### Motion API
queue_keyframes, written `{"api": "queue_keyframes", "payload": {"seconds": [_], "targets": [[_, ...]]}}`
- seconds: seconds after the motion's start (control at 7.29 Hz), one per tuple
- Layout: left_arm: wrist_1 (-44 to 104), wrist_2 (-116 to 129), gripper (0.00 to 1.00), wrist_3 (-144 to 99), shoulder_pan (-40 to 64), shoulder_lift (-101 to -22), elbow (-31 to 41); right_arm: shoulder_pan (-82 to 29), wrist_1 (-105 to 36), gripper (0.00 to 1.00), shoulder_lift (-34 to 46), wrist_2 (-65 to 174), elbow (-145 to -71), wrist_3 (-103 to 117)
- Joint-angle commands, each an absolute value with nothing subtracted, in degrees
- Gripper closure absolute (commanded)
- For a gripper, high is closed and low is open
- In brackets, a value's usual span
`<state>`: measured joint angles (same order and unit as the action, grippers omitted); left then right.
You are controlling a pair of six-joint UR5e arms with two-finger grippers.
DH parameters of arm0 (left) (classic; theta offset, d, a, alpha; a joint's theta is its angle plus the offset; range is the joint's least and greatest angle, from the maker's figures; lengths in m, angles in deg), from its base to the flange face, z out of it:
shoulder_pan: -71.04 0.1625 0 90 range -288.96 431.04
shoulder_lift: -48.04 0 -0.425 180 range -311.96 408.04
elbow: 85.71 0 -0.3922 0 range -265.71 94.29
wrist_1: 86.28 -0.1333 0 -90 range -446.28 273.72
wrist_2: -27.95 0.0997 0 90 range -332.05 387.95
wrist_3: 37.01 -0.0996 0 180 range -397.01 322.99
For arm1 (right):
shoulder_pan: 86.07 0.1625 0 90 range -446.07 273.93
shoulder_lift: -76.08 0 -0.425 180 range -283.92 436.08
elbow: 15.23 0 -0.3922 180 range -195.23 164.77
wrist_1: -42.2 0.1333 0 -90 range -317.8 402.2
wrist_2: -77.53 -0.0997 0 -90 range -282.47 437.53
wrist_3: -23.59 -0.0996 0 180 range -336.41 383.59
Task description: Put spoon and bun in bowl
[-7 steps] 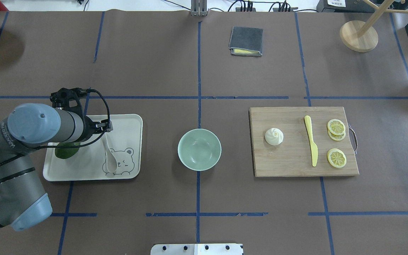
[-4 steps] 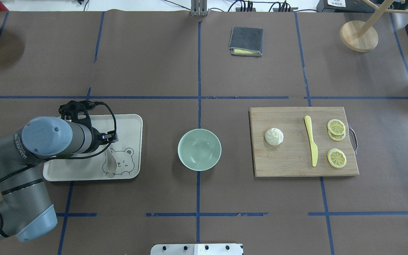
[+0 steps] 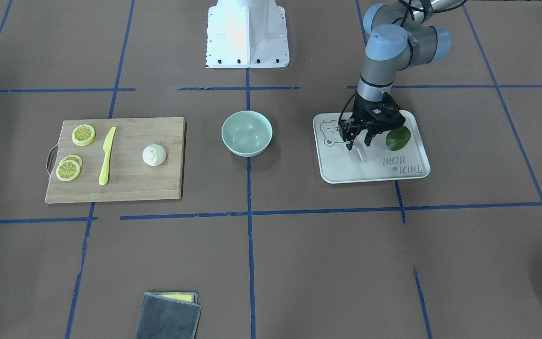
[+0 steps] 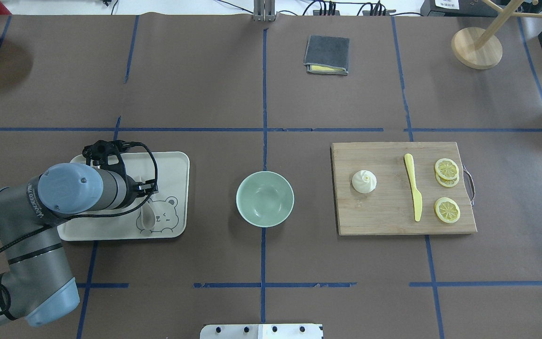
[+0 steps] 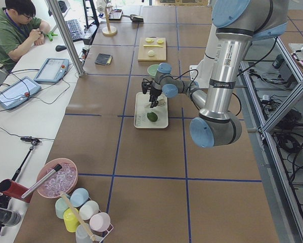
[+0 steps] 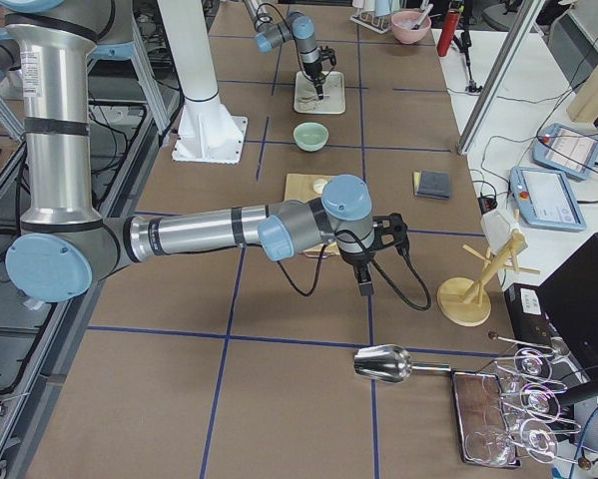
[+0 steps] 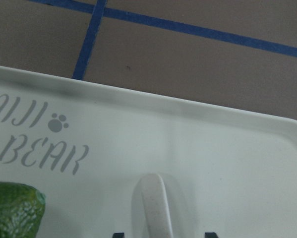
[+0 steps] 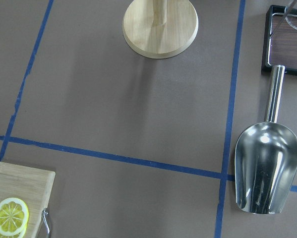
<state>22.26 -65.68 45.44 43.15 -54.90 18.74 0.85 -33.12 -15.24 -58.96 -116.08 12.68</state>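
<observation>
Toward the bench's left end: white smooth plastic tray (image 4: 172,165), rounded corners, bear print. The spoon (image 4: 147,219) lies flat on it. It's off-white and faintly speckled, with the broad oval scoop toward the robot-side edge and the short thick handle toward the far edge. A knobbly dark green avocado (image 3: 398,137) is on the same tray, closer to the left end.

Left gripper (image 3: 358,143) points straight down over the spoon handle, last link vertical, forearm coming in from the robot-side left corner. Fingers are wide, one on each side of the handle. The wrist view shows a gap on both sides, so no grip.

Mid-bench: bowl (image 4: 265,198), pale mint, round, smooth plain walls.

Toward the right end: rectangular bamboo cutting board (image 4: 384,212). The bun (image 4: 364,181) is on the board's bowl-side half, cream-white with a swirled pleated top. The flat yellow knife (image 4: 414,188) and lemon slices (image 4: 447,209) are further right.

Right arm is stretched out roughly level, right gripper (image 6: 364,287) pointing down above the right end. Its wrist view looks onto a shiny steel scoop (image 8: 267,168) and a round wooden stand base (image 8: 160,25). Fingers: can't tell.
</observation>
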Motion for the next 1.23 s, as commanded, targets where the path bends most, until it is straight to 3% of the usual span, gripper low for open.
{"api": "queue_keyframes", "payload": {"seconds": [0.0,0.27,0.82,1.1], "targets": [[22.26,-65.3,0.47,45.44,43.45,-55.67,17.83,0.76,-33.12,0.0,-15.24,-59.05,-116.12,12.34],[22.26,-65.39,1.0,45.44,43.44,-55.58,18.26,0.85,-33.12,0.0,-15.24,-59.05,-116.21,12.34],[21.65,-65.48,1.0,45.43,42.83,-55.67,21.93,0.85,-33.12,0.0,-15.24,-59.14,-116.12,12.34],[14.22,-65.48,1.0,53.45,43.0,-62.84,22.41,0.85,-33.12,0.0,-15.24,-59.14,-116.21,12.34]]}}
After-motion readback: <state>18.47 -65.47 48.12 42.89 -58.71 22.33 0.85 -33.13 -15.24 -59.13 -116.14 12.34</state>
